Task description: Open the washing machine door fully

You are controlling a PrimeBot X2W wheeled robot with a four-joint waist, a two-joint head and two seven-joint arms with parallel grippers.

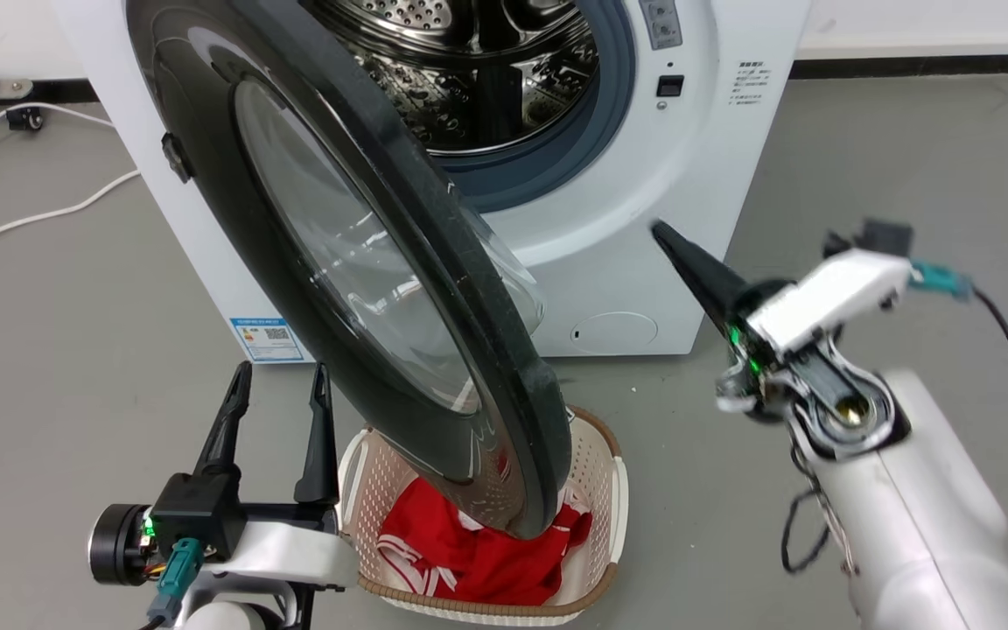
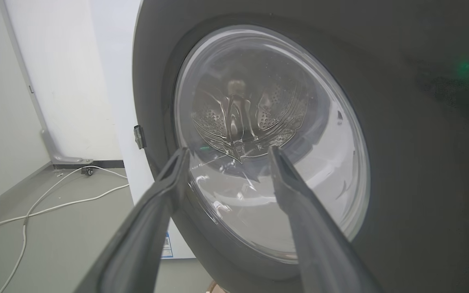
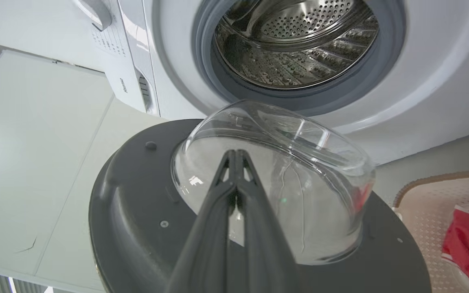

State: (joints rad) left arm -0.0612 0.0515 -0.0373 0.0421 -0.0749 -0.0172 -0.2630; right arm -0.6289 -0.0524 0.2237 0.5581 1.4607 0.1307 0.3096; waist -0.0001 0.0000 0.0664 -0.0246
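The white washing machine (image 1: pixel 644 175) stands at the back with its steel drum (image 1: pixel 478 79) exposed. The washing machine door (image 1: pixel 338 254) stands swung out roughly edge-on to me, outer face to the left. My left gripper (image 1: pixel 279 385) is open at the lower left, just off the door's outer face (image 2: pixel 401 162), with nothing between its fingers. My right gripper (image 1: pixel 661 234) is shut and empty on the inner side, well to the right of the door. In the right wrist view, the right gripper (image 3: pixel 234 154) points at the door's bulging glass bowl (image 3: pixel 299 162); contact cannot be told.
A cream plastic basket (image 1: pixel 596 464) holding red cloth (image 1: pixel 469 551) sits on the floor under the door's lower edge. White cables (image 1: pixel 31 219) run across the grey floor at the left. A round flap (image 1: pixel 613 332) sits low on the machine's front.
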